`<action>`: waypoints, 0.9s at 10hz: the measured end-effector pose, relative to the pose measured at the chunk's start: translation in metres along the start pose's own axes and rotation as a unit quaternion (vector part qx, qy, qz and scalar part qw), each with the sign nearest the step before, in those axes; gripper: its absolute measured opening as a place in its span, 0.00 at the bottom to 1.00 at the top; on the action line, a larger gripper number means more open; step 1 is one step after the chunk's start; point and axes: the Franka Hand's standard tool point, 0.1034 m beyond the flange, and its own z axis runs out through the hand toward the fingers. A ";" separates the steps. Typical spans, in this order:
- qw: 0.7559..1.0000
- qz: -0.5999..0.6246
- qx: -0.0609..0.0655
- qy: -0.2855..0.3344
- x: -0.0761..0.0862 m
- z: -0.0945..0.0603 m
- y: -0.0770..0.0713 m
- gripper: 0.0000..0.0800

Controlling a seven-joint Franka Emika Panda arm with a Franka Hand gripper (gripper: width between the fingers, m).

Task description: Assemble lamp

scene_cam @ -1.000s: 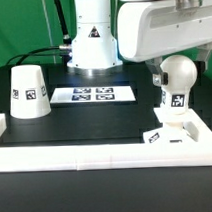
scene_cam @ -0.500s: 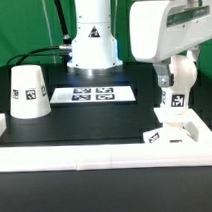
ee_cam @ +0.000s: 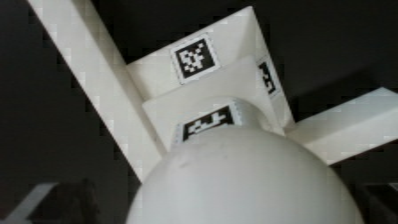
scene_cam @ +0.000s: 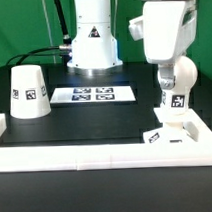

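Judging from the exterior view, we place the gripper (scene_cam: 169, 59) directly above the bulb (scene_cam: 177, 75). The bulb stands upright, neck down, on the base (scene_cam: 167, 133) at that view's right, and the base sits against the white rail (scene_cam: 96, 154). The jaws are spread wide. One finger shows there, in front of the bulb, and the wrist view shows the bulb's rounded top (ee_cam: 240, 178) between both fingers, with the tagged base (ee_cam: 205, 62) beyond it.

We cannot see whether the neck is fully seated, and that is our main worry. A pinch taken off-centre on the smooth ball could slip or tip the bulb. A twist could turn the light base rather than the neck, dragging it away from the rail.

The only cup-like thing is the shade (scene_cam: 28, 92). It stands wide mouth down on the desk (scene_cam: 95, 119) at the exterior view's left, well apart from the bulb and beside the marker board (scene_cam: 91, 94). We cannot see under it.
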 end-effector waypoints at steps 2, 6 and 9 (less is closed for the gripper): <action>1.000 0.001 0.000 0.000 -0.001 0.000 0.000 0.72; 0.998 0.066 0.001 0.001 -0.001 0.000 0.000 0.72; 0.978 0.211 0.002 0.001 0.000 0.000 -0.001 0.72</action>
